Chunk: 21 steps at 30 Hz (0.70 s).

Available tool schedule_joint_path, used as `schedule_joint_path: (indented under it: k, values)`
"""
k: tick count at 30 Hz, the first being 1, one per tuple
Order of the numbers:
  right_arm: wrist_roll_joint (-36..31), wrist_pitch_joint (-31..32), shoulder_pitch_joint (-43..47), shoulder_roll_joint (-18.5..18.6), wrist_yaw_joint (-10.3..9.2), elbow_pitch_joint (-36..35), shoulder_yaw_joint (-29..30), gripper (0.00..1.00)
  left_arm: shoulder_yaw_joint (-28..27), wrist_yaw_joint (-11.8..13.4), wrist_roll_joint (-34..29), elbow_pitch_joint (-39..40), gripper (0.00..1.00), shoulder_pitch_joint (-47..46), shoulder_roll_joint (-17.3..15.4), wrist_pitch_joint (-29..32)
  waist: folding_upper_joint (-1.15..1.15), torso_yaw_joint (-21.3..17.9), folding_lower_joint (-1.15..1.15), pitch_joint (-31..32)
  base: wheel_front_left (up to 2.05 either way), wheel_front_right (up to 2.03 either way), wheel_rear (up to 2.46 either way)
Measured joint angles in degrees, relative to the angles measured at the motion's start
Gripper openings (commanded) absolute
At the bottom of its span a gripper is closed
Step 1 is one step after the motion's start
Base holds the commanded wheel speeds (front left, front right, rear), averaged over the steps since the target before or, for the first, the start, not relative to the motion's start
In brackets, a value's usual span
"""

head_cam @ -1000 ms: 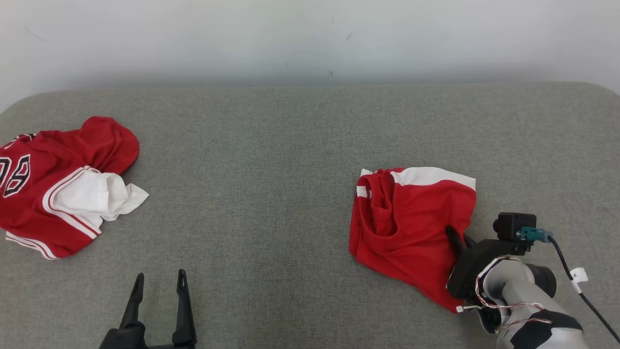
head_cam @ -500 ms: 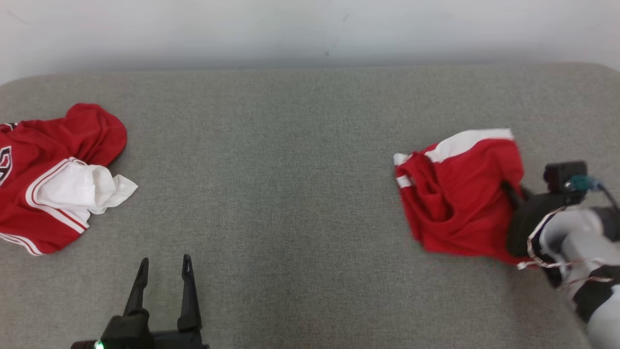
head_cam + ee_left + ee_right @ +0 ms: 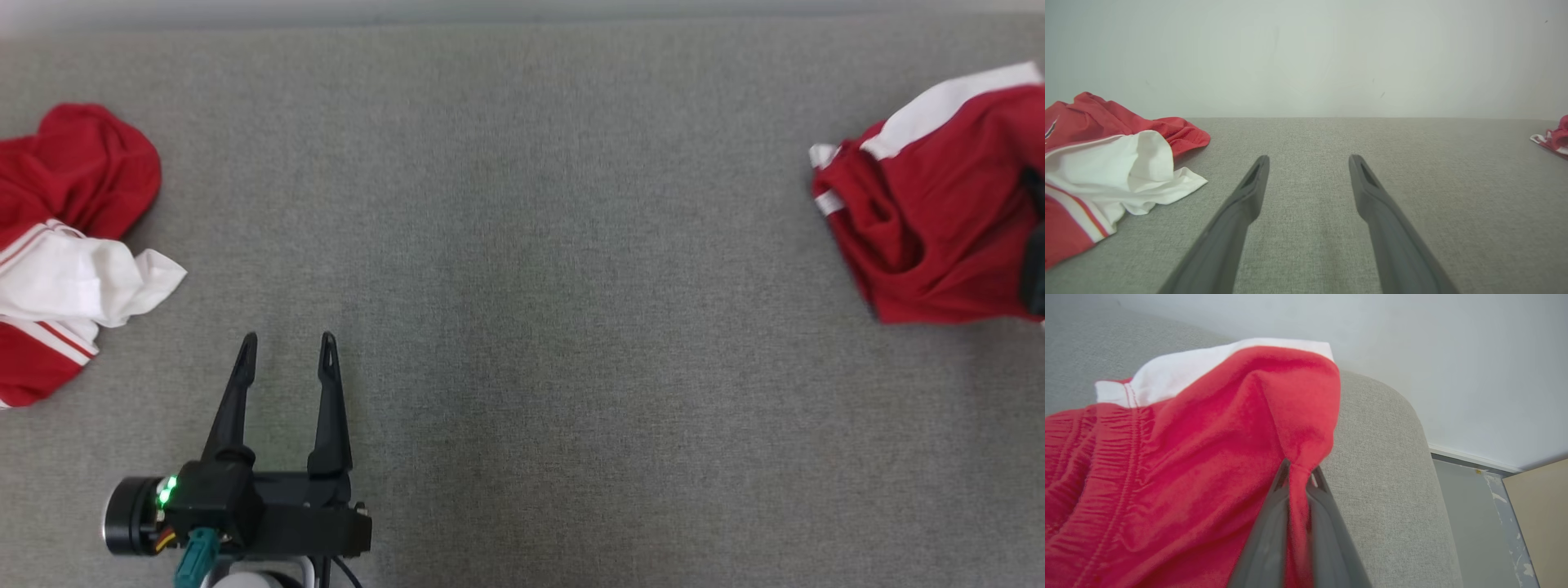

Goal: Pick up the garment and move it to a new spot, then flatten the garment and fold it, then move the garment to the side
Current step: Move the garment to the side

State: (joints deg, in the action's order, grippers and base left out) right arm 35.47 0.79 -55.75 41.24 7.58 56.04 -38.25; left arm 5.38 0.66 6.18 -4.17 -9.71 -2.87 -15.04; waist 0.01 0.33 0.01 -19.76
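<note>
Red shorts [image 3: 931, 237] were pinched by the right gripper [image 3: 1300, 470]; the left gripper [image 3: 287, 336] stood wide, empty. A firm clamp and clearance over the cushion [image 3: 522, 204] seemed wise.

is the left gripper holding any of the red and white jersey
No, the left gripper has its fingers spread apart over the bare grey surface, and the jersey lies off to one side, untouched.

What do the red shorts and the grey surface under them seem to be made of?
The red shorts: soft, matte knit, probably synthetic jersey; gathered elastic waistband and stitched seams show. The grey surface: matte woven upholstery cloth; fine flecked weave, rounded padded edge.
</note>
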Motion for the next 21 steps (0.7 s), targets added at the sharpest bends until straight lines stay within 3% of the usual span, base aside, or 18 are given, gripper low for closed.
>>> schedule_joint_path:
  k: [10, 21]
  values:
    - [0.3, 0.5, -6.0, 6.5, 0.00, 2.8, -0.8, 0.00, 1.0, -0.7, -2.5, 5.2, 1.00, -2.9, 0.0, 0.0, 0.00, -0.3, 0.00, -6.1, 0.00, 0.00, 0.00]
    - [-0.5, 0.2, -10.0, 9.4, 0.00, 4.9, -2.1, 0.00, 0.4, -1.2, -3.7, 8.6, 1.00, -4.4, 0.0, 0.0, 0.00, -0.3, 0.00, -9.3, 0.00, 0.00, 0.00]
